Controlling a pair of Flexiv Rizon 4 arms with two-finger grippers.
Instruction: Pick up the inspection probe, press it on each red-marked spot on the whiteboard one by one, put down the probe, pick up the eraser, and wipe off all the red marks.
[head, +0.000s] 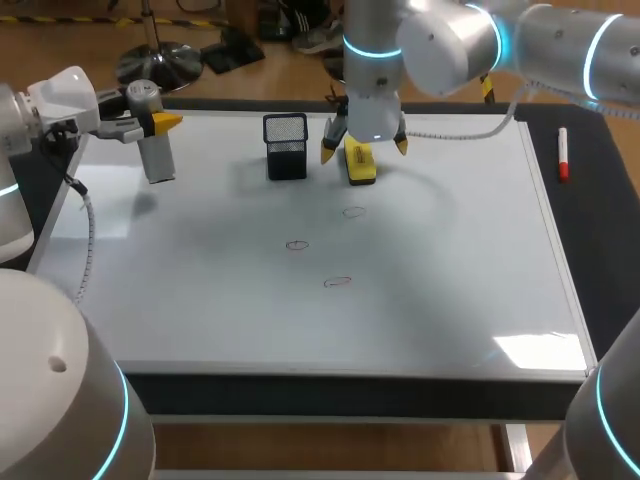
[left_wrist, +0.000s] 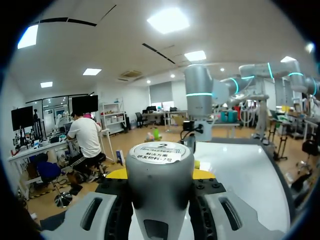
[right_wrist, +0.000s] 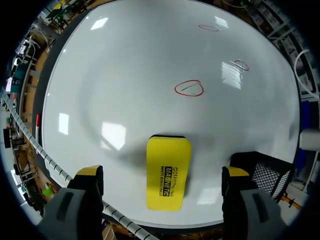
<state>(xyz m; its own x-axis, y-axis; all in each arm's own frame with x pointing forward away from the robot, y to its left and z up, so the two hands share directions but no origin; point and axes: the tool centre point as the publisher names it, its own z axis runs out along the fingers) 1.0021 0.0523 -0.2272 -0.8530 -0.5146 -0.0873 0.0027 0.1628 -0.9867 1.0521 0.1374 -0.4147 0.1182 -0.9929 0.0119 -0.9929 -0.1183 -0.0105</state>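
My left gripper (head: 156, 123) is at the whiteboard's far left corner, shut on the grey cylindrical inspection probe (head: 158, 160). In the left wrist view the probe (left_wrist: 160, 175) fills the space between the yellow fingertips (left_wrist: 115, 174). The yellow eraser (head: 360, 162) lies flat on the whiteboard (head: 200, 290) near its far edge. My right gripper (head: 365, 147) hangs just above it, open, with one finger on each side. In the right wrist view the eraser (right_wrist: 168, 172) sits between the wide-spread fingers (right_wrist: 90, 173) without touching them. Three red circles (head: 354, 212) (head: 297, 245) (head: 338, 282) mark the middle of the board.
A black mesh pen holder (head: 286, 146) stands just left of the eraser, close to the right gripper's left finger, and shows beside that finger (right_wrist: 265, 170) in the right wrist view. A red marker (head: 563, 155) lies on the dark table beyond the board's right edge.
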